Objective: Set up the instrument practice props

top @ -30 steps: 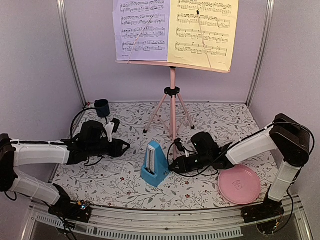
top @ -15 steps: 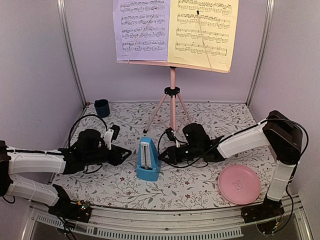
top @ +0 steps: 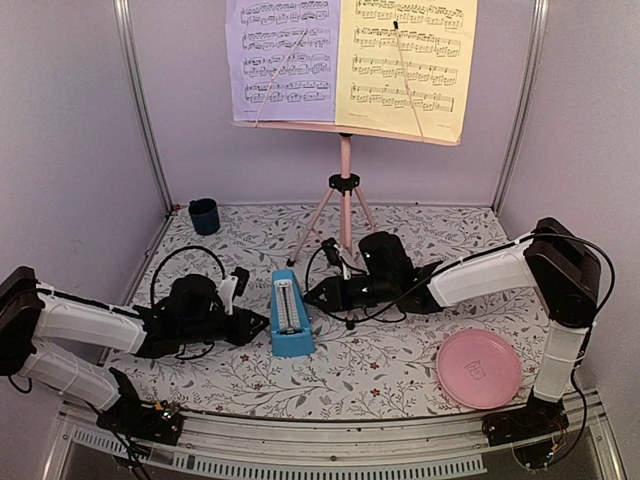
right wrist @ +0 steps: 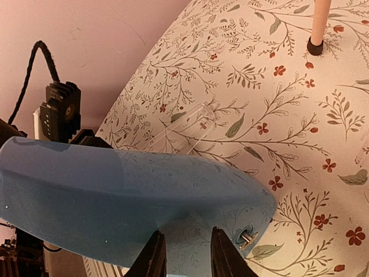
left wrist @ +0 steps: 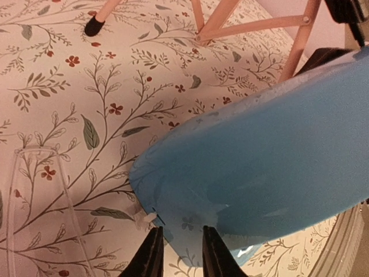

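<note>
The blue pyramid metronome point(top: 288, 318) stands upright on the floral mat, just left of the pink tripod music stand point(top: 345, 190). The stand's desk holds a lavender sheet point(top: 285, 55) and a yellow sheet point(top: 405, 60). My left gripper point(top: 260, 326) lies low at the metronome's left base, and my right gripper point(top: 314, 293) is at its right side. In the left wrist view the metronome point(left wrist: 259, 156) fills the frame beyond my left gripper point(left wrist: 181, 229), whose jaws stand narrowly apart. In the right wrist view my right gripper point(right wrist: 185, 231) also shows a narrow gap, tips against the metronome point(right wrist: 115, 196).
A small dark blue cup point(top: 204, 215) stands at the back left corner. A round pink plate point(top: 479, 368) lies at the front right. A stand leg point(right wrist: 319, 23) comes down close behind the right gripper. A clear plastic piece point(left wrist: 34, 190) lies on the mat beside the metronome.
The metronome has slid left and back with the right gripper against it. The left arm has dropped lower and reached right to the metronome's base, its jaws narrowing.
</note>
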